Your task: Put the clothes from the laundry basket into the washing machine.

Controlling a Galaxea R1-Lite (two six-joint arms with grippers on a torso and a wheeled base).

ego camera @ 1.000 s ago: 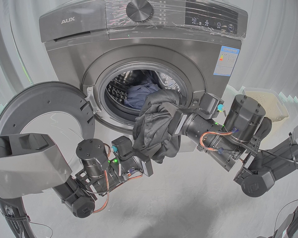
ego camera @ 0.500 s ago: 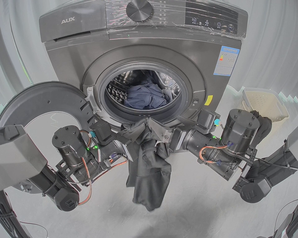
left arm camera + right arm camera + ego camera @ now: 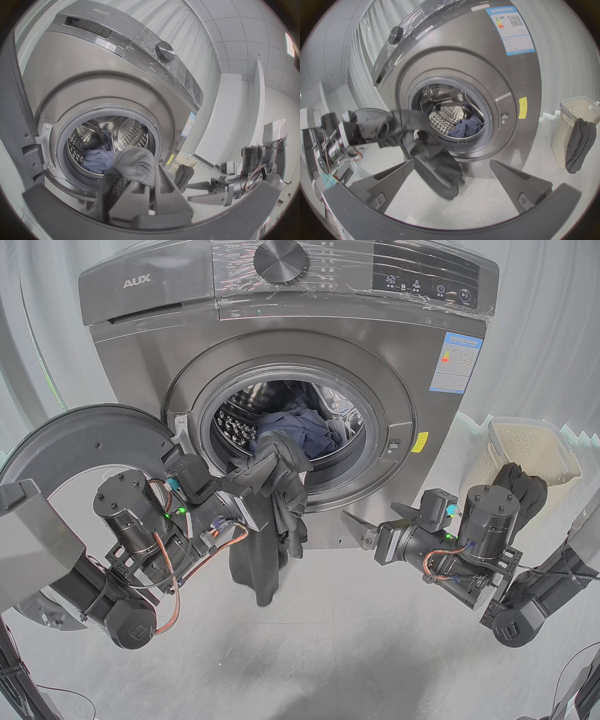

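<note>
My left gripper is shut on a dark grey garment at the lower left rim of the washing machine's opening. The garment's top bunches over the rim and the rest hangs down toward the floor. In the left wrist view the fingers pinch the grey garment in front of the drum. A blue garment lies inside the drum. My right gripper is open and holds nothing, low and right of the opening. The laundry basket stands at the far right with a dark garment draped over its rim.
The round washer door is swung open to the left, behind my left arm. Bare grey floor lies in front of the machine. White curtains hang on both sides.
The right gripper has let go of the dark garment and drawn back down to the right. The left gripper now holds it alone and has raised it to the opening's rim.
</note>
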